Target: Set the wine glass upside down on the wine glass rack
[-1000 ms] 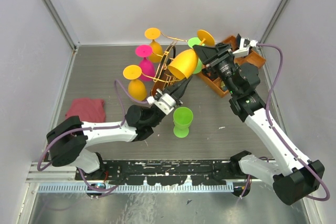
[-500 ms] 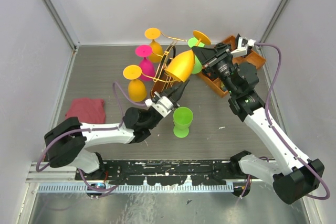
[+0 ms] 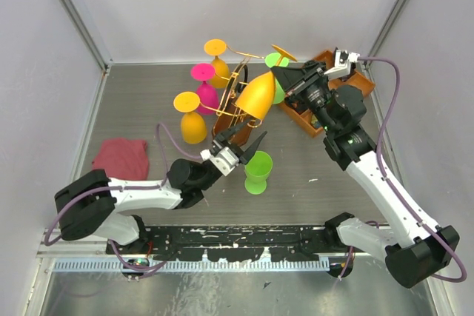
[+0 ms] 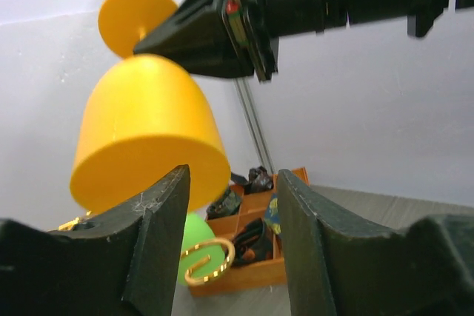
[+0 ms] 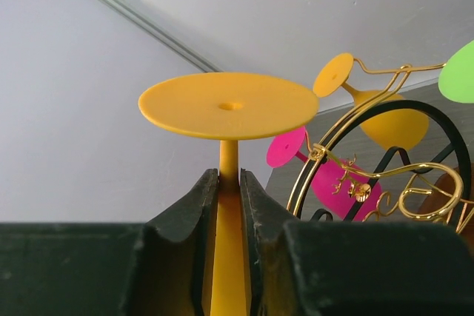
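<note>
An orange wine glass (image 3: 255,94) hangs tilted in the air beside the top of the gold wire wine glass rack (image 3: 235,79), bowl mouth facing down and to the left, foot (image 3: 284,52) uppermost. My right gripper (image 3: 278,70) is shut on its thin stem (image 5: 229,164), just under the foot (image 5: 229,105). My left gripper (image 3: 249,132) stands open below the bowl (image 4: 148,138) and touches nothing. A curled gold rack arm (image 4: 207,260) shows between its fingers, farther off.
Two orange glasses (image 3: 192,120) (image 3: 217,64), a pink one (image 3: 206,90) and a green one (image 3: 275,88) hang on the rack. A green glass (image 3: 258,172) stands upright near my left gripper. An orange compartment tray (image 3: 354,83) lies at the right, a red cloth (image 3: 121,155) at the left.
My left gripper has let go of the orange bowl, opened and drawn back toward the near side. My right gripper has closed on the stem, and the glass has shifted slightly.
</note>
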You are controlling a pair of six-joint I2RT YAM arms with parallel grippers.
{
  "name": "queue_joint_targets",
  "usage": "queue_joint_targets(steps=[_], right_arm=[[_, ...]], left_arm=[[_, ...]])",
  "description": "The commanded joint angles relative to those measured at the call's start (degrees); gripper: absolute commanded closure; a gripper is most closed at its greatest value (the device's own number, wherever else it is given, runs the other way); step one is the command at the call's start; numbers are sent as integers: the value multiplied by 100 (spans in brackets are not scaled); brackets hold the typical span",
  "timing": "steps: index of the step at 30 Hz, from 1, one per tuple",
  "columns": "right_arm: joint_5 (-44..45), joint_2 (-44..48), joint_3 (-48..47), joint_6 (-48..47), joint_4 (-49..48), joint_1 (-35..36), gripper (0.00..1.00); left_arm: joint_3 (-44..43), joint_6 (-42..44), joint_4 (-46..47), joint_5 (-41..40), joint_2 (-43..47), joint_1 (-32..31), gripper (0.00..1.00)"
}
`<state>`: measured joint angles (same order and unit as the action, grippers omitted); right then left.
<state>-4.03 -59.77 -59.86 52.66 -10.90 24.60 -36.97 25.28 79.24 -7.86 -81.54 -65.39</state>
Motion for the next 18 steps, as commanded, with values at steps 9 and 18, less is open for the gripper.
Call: queue_joint_targets(steps=[9, 18], right_arm=[[516, 91, -1014, -1939, 990, 23, 95], [741, 423, -644, -3419, 1369, 21, 99]], left_arm=[[1022, -137, -999, -696, 1669, -2, 41], [-519, -1440, -4985, -675, 2741, 986, 44]])
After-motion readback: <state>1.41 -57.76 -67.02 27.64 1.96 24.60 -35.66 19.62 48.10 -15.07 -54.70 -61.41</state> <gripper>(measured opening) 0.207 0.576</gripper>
